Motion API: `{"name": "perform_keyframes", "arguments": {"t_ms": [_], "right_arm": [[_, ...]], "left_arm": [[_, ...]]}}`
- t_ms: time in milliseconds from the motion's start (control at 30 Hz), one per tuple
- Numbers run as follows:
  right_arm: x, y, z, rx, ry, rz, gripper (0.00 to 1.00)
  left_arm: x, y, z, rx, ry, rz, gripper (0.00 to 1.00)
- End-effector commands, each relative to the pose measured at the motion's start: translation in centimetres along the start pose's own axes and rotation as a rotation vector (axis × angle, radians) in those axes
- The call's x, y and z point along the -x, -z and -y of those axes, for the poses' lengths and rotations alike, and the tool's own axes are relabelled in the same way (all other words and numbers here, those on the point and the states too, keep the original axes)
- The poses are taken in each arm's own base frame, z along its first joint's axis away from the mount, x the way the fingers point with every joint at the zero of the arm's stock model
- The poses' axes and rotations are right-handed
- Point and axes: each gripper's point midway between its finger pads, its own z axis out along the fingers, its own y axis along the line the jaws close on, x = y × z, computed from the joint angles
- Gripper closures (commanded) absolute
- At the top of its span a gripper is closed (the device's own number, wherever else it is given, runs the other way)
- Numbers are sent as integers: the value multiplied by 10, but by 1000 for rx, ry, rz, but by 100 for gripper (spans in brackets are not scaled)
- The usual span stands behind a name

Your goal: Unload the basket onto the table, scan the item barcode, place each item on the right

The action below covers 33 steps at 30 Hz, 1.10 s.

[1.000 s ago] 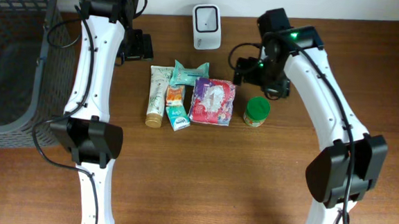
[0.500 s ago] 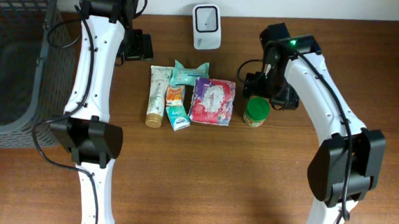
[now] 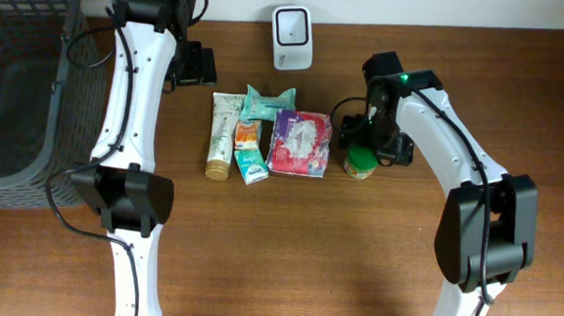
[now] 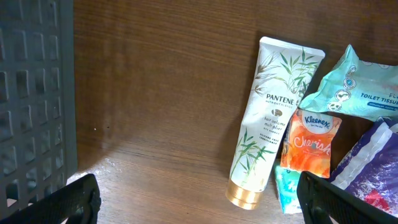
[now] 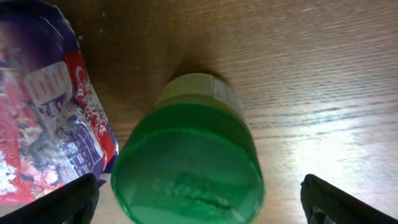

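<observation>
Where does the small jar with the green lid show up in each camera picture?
Overhead: the small green-lidded jar sits right of centre, at the row's right end.
Left wrist: not in it.
Right wrist: lower middle, seen from above.
Shared landmark: purple plastic tissue pack, directly left of the jar.

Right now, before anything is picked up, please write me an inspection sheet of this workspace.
Surface: brown wooden table.
Job's things: green-lidded jar upright; white scanner at the far edge.
Clutter: Pantene tube, Kleenex pack, toilet tissue pack, purple pack.
Grippers: left gripper open, over the table beside the tube; right gripper open, above the jar.
Cables: black cable loops by the right wrist.
Surroundings: grey basket at left.
</observation>
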Motion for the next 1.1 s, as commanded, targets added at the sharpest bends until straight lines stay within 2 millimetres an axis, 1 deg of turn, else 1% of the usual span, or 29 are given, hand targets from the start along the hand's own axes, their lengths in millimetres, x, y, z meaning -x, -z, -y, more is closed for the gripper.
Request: {"name": "perform_keyframes", "arguments": {"t_ms": [0,67,167,267,400,500,600,633,667,733,800,867,900,933,967,1000,1033,1067], "right_arm": [[-1,-3,-12,67,-2,-12,1],[3,-3,-14,70,5,9,1],[5,-3,-14,71,9,16,1],[8,-3,-15,75,80,32,1],[11,-5,4,-31,71,52,0],[5,-11,7,-37,67,32,0],[-2,-22,7,-23,67,9,4],[-4,-23,8,-25,67,6,12],[-3,-23,8,-25,67,7,14],[1,-22,11,-45,66,27,14],[8,-22,20,-99,64,61,15],[22,-18,46,-194,35,111,15],[26,-16,57,-217,16,122,16],[32,-14,72,-233,-18,127,16],[37,-12,88,-231,-61,127,18],[40,-10,98,-225,-87,127,19],[43,-8,101,-188,-85,118,20],[48,-2,99,-99,-72,104,20]], "left_arm": [[0,3,-1,11,-18,9,1],[0,3,-1,11,-18,9,1],[0,3,-1,11,-18,9,1],[0,3,-1,11,-19,9,1],[0,3,-1,11,-18,9,1],[0,3,-1,11,-18,9,1],[0,3,-1,11,-18,9,1],[0,3,-1,11,-19,9,1],[0,3,-1,11,-19,9,1],[0,3,-1,11,-19,9,1],[0,3,-2,12,-17,9,1],[0,3,-2,12,-17,8,1],[0,3,-2,12,-17,8,1],[0,3,-1,11,-19,9,1],[-1,4,2,10,-25,9,1],[-1,4,4,9,-30,10,1],[-2,4,5,8,-31,10,1],[-2,4,5,8,-31,10,1]]}}
